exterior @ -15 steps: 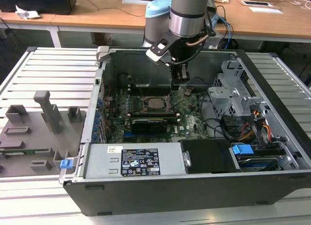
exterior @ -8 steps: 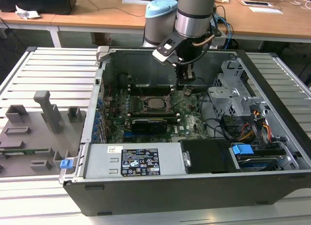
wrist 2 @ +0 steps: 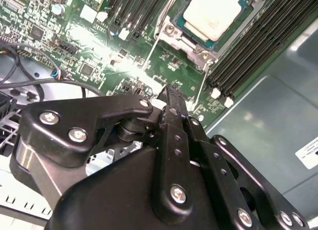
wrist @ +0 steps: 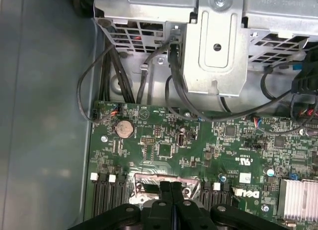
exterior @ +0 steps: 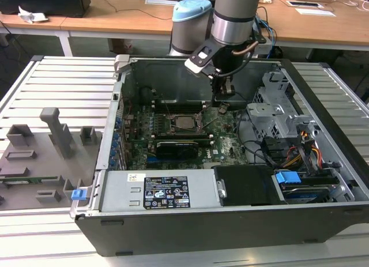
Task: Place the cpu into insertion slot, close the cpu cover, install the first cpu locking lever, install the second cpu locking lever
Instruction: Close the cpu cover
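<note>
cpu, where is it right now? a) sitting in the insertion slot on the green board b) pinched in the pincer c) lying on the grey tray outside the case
a: in the second wrist view the cpu lies flat inside the insertion slot, apart from the pincer, whose tips are shut on nothing.

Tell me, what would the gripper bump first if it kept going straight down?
The gripper would probably meet the green circuit board beside the insertion slot, though depth is unclear.
</note>
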